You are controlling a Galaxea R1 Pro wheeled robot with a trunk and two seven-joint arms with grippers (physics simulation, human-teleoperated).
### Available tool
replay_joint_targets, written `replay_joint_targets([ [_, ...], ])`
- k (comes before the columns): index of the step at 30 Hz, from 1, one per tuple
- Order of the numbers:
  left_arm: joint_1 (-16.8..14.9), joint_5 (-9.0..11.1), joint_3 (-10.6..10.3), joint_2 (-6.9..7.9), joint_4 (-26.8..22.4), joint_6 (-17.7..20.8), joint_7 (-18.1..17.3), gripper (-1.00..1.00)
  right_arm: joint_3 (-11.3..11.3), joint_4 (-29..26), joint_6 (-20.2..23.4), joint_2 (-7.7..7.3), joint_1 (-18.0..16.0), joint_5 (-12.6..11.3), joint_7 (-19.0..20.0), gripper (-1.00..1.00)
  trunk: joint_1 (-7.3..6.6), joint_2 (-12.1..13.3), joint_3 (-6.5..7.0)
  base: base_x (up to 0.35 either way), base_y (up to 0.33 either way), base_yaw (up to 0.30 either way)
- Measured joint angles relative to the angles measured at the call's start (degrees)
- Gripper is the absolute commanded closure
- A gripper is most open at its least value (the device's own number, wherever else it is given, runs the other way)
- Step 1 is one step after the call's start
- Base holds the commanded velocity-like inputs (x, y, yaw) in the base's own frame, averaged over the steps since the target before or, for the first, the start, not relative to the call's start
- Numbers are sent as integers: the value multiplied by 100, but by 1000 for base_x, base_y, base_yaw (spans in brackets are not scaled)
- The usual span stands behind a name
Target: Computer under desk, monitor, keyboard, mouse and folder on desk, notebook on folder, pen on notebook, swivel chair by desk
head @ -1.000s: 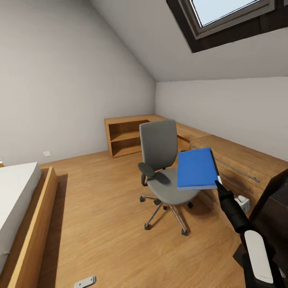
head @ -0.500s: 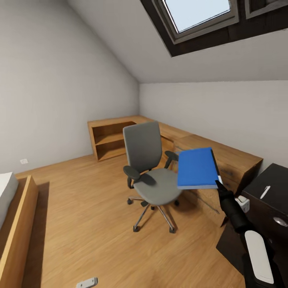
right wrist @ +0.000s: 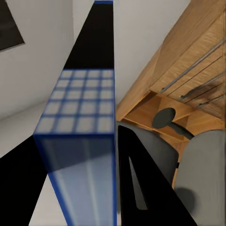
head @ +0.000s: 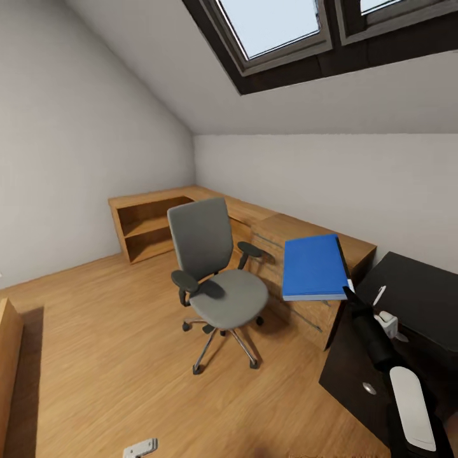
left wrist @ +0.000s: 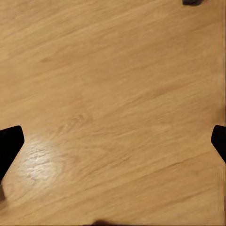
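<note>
The flat blue folder (head: 313,267) was clamped in the right gripper (head: 348,294), jaws closed on its edge, at four o'clock from the grey upholstered swivel chair (head: 216,267). The left gripper (left wrist: 113,141) was spread wide over wooden floor (left wrist: 113,94), nothing held.

An attic bedroom at home: sloped white ceiling with a dark-framed skylight (head: 280,38), warm wooden floor (head: 95,343), low built-in wooden shelving (head: 149,226), a grey swivel chair (head: 213,267), and a black desk (head: 413,299).
</note>
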Motion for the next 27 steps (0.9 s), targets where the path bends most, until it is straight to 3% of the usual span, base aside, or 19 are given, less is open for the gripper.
replay_joint_targets([
  [5, 0, 15, 2, -3, 64, -387, -4, -100, 0, 0, 0, 0, -1, 0, 2, 100, -110, 201, 90, 0, 0, -265],
  [11, 2, 37, 6, -3, 515, -1872, 27, -100, 0, -8, 7, -6, -1, -16, -6, 100, -242, 441, 197, 0, 0, -265],
  [13, 41, 39, 7, 5, 579, -2177, 28, -100, 0, -4, 8, -8, -1, -17, -3, 100, -286, 522, 233, 0, 0, -265],
  [16, 370, 21, 7, 21, 623, -2956, 34, -100, 0, -2, 8, -9, 0, -17, -2, 100, -352, 642, 287, 0, 0, -265],
  [18, 558, 1, -9, 2, 632, -3687, 21, -100, 0, 2, 4, -9, 0, -17, 0, 100, -396, 722, 323, 0, 0, -265],
  [19, 660, -10, -18, -32, 637, -4312, 2, -100, 0, 5, 2, -9, 0, -19, 0, 100, -418, 762, 341, 0, 0, -265],
  [20, 701, -18, -25, -60, 639, -4572, -6, -100, 0, 3, 4, -9, 0, -22, -2, 100, -439, 802, 359, 0, 0, -265],
  [22, 737, -12, -25, -89, 641, -4778, -24, -100, 0, 2, 4, -9, 0, -20, -4, 100, -483, 883, 395, 0, 0, -265],
  [27, 766, -11, -25, -119, 643, -4785, -34, -100, 0, 7, 2, -11, 1, -18, -6, 100, -593, 1083, 485, 0, 0, -265],
])
